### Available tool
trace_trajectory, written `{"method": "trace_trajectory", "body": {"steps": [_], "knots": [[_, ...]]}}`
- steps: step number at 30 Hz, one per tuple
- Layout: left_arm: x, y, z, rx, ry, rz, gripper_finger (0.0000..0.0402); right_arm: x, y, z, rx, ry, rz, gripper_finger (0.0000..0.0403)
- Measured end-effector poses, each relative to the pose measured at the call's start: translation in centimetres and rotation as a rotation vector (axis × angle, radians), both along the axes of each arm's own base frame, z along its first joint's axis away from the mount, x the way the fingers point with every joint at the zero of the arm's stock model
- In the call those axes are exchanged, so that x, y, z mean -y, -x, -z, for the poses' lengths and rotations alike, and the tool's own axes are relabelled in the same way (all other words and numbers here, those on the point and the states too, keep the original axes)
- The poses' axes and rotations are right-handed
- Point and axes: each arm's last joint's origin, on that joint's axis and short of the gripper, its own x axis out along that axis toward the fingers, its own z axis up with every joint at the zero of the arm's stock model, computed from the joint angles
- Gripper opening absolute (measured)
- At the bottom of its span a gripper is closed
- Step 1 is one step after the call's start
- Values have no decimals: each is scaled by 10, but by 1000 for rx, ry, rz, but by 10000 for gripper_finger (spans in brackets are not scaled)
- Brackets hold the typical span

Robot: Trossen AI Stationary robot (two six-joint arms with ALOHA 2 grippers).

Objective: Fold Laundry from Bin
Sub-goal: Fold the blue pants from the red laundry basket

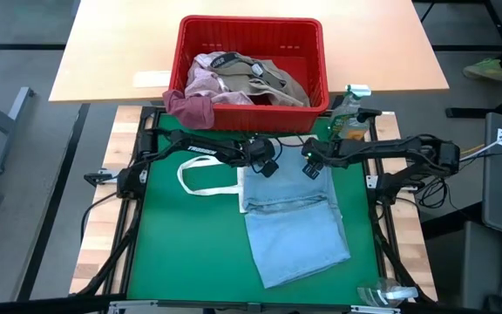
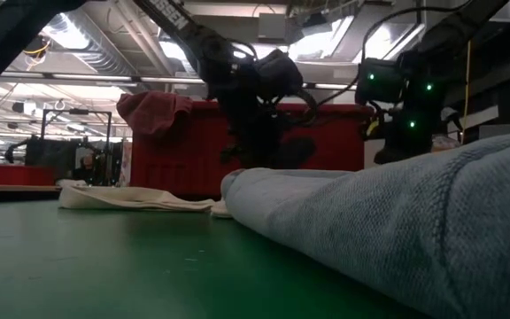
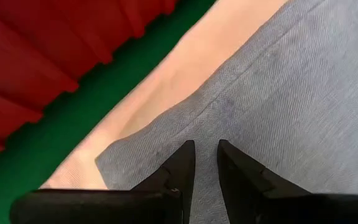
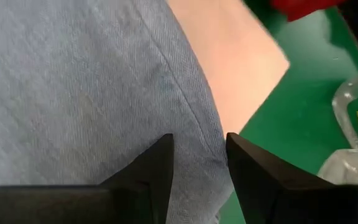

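Note:
A light blue garment (image 1: 295, 222) lies spread on the green mat, its far part resting on a flat white tote bag (image 1: 200, 174). The red bin (image 1: 181, 52) stands at the mat's far edge holding pink, khaki and white laundry (image 1: 251, 78). A maroon piece (image 1: 190, 109) hangs over its near rim. My left gripper (image 1: 268, 166) hovers over the garment's far left corner (image 3: 123, 155), fingers a little apart. My right gripper (image 1: 312, 167) hovers open over the far right edge (image 4: 197, 112). Nothing shows between either pair of fingers.
A clear plastic bottle (image 1: 351, 118) stands just right of the bin, close to my right gripper, and shows in the right wrist view (image 4: 353, 124). Crumpled clear plastic (image 1: 386, 295) lies at the mat's near right corner. Bare green mat (image 1: 181, 253) spreads left of the garment.

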Motion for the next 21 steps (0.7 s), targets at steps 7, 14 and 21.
{"method": "trace_trajectory", "body": {"steps": [7,14,21], "knots": [[0,0,0,-5,1,3,65,0,-1,0,-17,-9,-3,150],[19,5,-48,100,16,78,55,-1,-8,-48,6,-57,-72,150],[65,13,-106,267,145,307,39,-30,-11,-109,218,-226,-261,150]]}}
